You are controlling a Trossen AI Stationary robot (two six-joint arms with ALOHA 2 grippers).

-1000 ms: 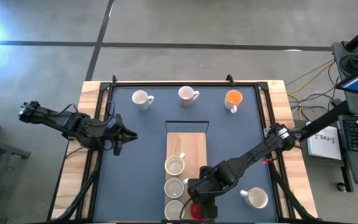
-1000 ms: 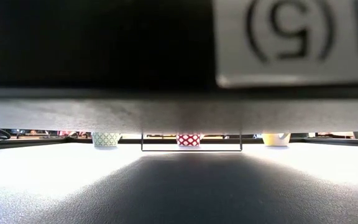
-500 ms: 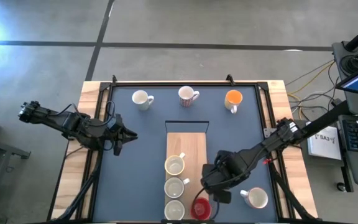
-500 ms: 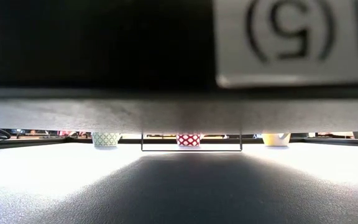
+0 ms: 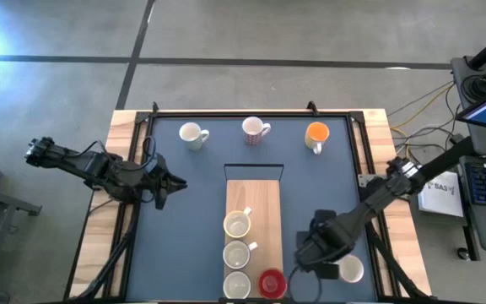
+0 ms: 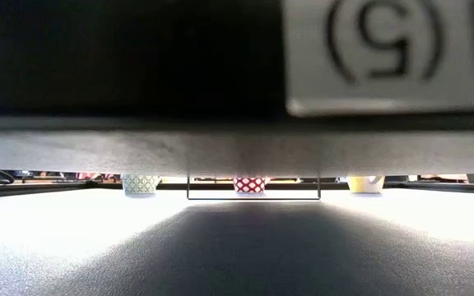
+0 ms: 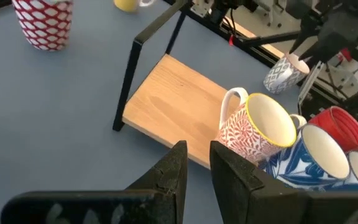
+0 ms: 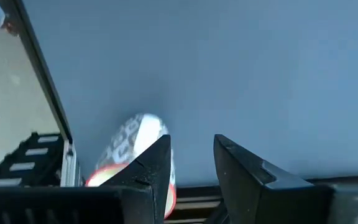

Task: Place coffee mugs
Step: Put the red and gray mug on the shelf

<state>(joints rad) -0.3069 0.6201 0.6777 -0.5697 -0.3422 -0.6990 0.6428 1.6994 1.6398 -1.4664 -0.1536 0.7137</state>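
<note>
In the high view three mugs stand in a row on the wooden board, with a red mug beside the nearest one. Three more stand on their bases along the far edge: white, red-patterned and orange. A grey-patterned mug sits near the near right corner. My right gripper hovers just left of it, open; the right wrist view shows this mug beside one finger. My left gripper waits at the table's left, narrowly open.
A thin black frame stands at the board's far end. The blue mat lies between board and left arm. The low view is mostly blocked by a dark surface; only the three far mugs show under it. A keyboard and cables lie beyond the table's right edge.
My right gripper has moved from over the red mug toward the table's right, ending beside the grey-patterned mug. The red mug, covered by the gripper at first, now stands uncovered at the board's near end.
</note>
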